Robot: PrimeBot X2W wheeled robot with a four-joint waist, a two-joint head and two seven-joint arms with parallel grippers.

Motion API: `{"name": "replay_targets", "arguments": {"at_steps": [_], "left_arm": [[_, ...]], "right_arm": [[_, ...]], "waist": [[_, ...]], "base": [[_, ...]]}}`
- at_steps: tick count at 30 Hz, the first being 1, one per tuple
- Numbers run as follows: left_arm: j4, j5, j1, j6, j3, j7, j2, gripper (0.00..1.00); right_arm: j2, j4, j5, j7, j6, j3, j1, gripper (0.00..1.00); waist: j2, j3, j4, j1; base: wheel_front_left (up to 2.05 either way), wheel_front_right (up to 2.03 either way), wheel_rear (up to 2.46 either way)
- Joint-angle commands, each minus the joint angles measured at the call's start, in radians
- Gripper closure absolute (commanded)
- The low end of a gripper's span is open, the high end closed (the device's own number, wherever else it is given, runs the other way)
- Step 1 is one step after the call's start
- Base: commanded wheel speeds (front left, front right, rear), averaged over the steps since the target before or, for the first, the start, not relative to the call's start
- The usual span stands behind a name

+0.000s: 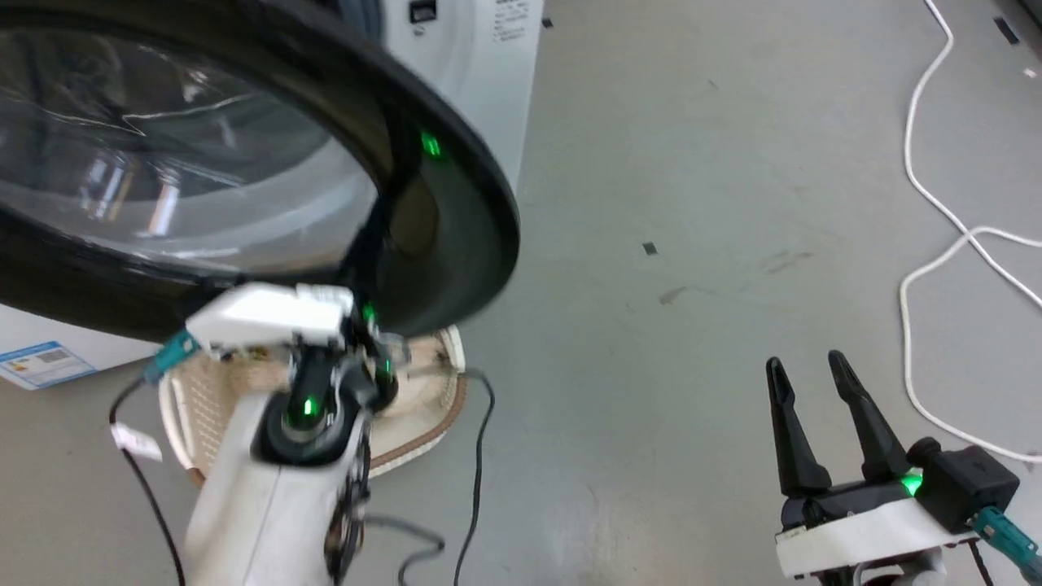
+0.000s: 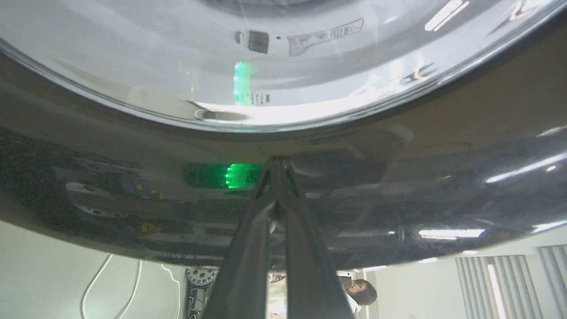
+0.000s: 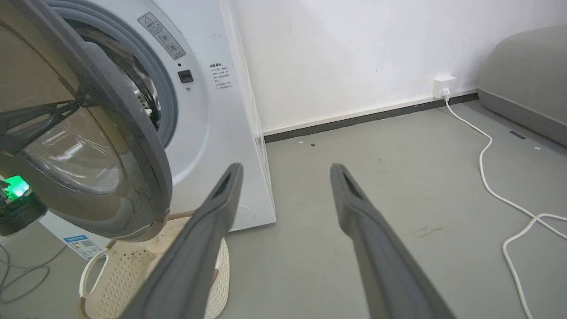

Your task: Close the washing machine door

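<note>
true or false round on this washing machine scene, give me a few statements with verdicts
1. The large round black-rimmed glass door is shut against the white front-loading washing machine. False: it stands open, angled away from the machine's front.
2. The left gripper has its fingers together, tips at the door's black rim. True.
3. The right gripper clamps the door's edge. False: it is open over the grey floor, apart from the door.
4. A white perforated basket sits on the floor below the door. True.
</note>
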Motion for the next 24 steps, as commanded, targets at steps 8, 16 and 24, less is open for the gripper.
{"name": "replay_targets", "arguments": {"at_steps": [8, 16, 24], "left_arm": [[0.155, -0.034, -0.187, -0.056, -0.031, -0.057, 0.0, 1.0], [0.222, -0.002, -0.134, -0.108, -0.085, -0.046, 0.011, 1.0], [0.14, 0.296, 0.06, -0.129, -0.262, -0.122, 0.149, 1.0]], "right_arm": [[0.006, -0.005, 0.014, -0.004, 0.001, 0.008, -0.029, 0.0], [0.006, -0.003, 0.009, -0.004, 0.001, -0.006, -0.028, 0.0], [0.006, -0.003, -0.026, -0.004, 0.001, -0.035, 0.009, 0.0]], "waist": [[-0.0001, 0.03, -0.007, -0.0001], [-0.0001, -0.016, 0.046, -0.0001], [-0.0001, -0.107, 0.148, -0.0001]], "base": [[0.0, 0.0, 0.0], [0.0, 0.0, 0.0], [0.0, 0.0, 0.0]]}}
